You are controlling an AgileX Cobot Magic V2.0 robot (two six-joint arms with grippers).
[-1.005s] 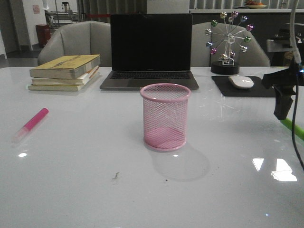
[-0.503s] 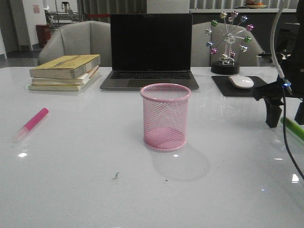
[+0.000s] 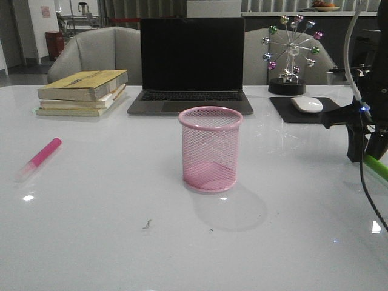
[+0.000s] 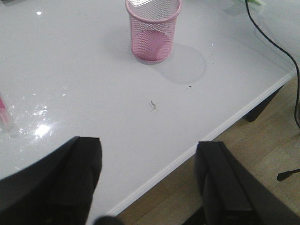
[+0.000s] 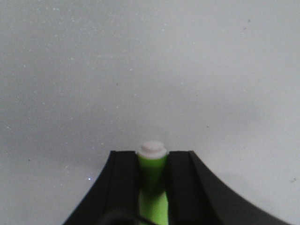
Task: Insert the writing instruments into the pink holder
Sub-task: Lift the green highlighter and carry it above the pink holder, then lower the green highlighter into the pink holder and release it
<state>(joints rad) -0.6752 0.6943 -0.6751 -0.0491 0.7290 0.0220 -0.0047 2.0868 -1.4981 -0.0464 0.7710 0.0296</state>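
In the front view, a dark laptop [image 3: 191, 63] stands open at the back of the white table [image 3: 109, 230], with a stack of books [image 3: 82, 92] to its left and, to its right, a small ferris-wheel ornament [image 3: 292, 53] and a white mouse [image 3: 308, 104] on a black mouse pad [image 3: 285, 112]. The pink holder [image 3: 211, 148] stands upright and empty in the middle, nothing between it and either marker. The pink marker [image 3: 39, 159] lies flat far to the left, well apart from the holder. At the right edge the right gripper [image 3: 365, 148] is down at the table over the green marker [image 3: 376, 167], whose far end sticks out past the black fingers. From the left wrist view, the left gripper [image 4: 147, 180] hangs above the table's near edge with its two fingers [image 4: 65, 183] wide apart and nothing between them; the holder sits well ahead, and a sliver of the pink marker shows at the picture's edge. From the right wrist view, the green marker lies straight between the two fingers [image 5: 180, 187], which sit close against both its sides, its pale end just past their tips, bare table beyond.
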